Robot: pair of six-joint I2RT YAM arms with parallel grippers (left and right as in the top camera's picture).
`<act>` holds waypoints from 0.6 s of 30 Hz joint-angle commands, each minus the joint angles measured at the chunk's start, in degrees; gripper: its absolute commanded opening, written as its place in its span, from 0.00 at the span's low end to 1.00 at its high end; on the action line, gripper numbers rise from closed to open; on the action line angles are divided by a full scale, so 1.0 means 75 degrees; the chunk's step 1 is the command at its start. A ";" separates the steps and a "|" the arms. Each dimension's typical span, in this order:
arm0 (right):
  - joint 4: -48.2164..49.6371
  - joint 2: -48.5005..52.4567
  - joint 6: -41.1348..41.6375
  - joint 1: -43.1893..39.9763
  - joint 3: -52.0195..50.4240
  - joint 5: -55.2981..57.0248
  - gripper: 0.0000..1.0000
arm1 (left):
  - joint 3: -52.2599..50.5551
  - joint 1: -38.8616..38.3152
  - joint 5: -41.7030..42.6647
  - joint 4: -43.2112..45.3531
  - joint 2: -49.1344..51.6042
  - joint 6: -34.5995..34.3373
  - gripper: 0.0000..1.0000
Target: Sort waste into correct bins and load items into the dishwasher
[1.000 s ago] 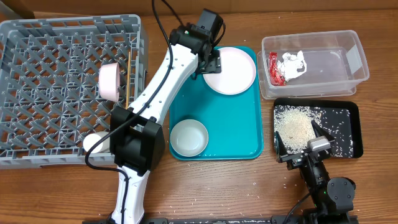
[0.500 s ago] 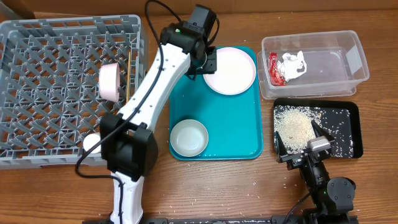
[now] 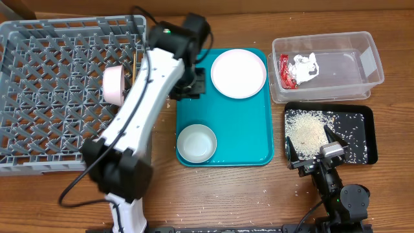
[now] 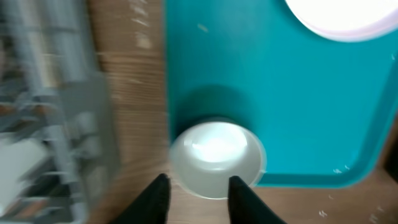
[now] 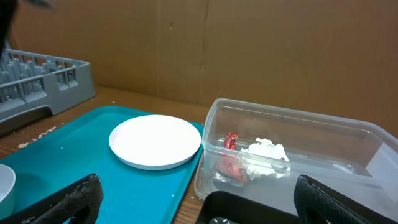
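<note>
Crockery is waiting on the teal rectangular plastic serving tray [image 3: 255, 139]: a small white round bowl [image 3: 196, 143] is sitting at its near-left corner and a large flat white round plate [image 3: 239, 72] is lying at its far end, well apart from it. In the wrist view the left gripper [image 4: 198, 198] is moving left over the tray's left edge, beyond the bowl, with its two black fingers spread and holding nothing, the bowl's near rim showing between their tips. The bowl is standing upright with its mouth facing up. Being round, it has no long axis, so any approach angle is looking equally good. It is probably going to handle as a light, rigid, smooth-glazed piece that slips under a loose pinch and chips if dropped. The likeliest hold is across the rim wall, one finger inside and one outside. The large grey plastic lattice dish rack [image 3: 39, 90] is lying just left of the tray, already carrying a pale cup [image 3: 114, 84] on its side. The right gripper [image 3: 310, 145] is resting over the shallow black rectangular tray [image 3: 362, 116] of loose rice, fingers wide apart and empty. The red crinkled wrapper [image 3: 285, 70] and the crumpled white tissue [image 3: 305, 66] are lying in the clear rectangular plastic tub [image 3: 369, 61].
</note>
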 commanded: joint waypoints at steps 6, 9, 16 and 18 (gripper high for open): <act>0.0026 -0.0090 -0.0026 -0.0009 -0.0082 0.0073 1.00 | 0.0015 0.1457 -0.2381 -0.0393 -0.1361 -0.0694 0.49; 0.0026 -0.0087 -0.0026 -0.0009 -0.0082 0.0073 1.00 | -0.0268 0.1955 -0.2110 -0.0367 -0.1180 -0.0629 0.30; 0.0026 -0.0090 -0.0026 -0.0009 -0.0082 0.0073 1.00 | -0.1475 0.1891 0.0935 -0.0099 -0.1332 0.1332 0.28; 0.0026 -0.0090 -0.0026 -0.0009 -0.0082 0.0073 1.00 | -0.1926 0.1670 0.0898 -0.0009 -0.1475 0.1486 0.32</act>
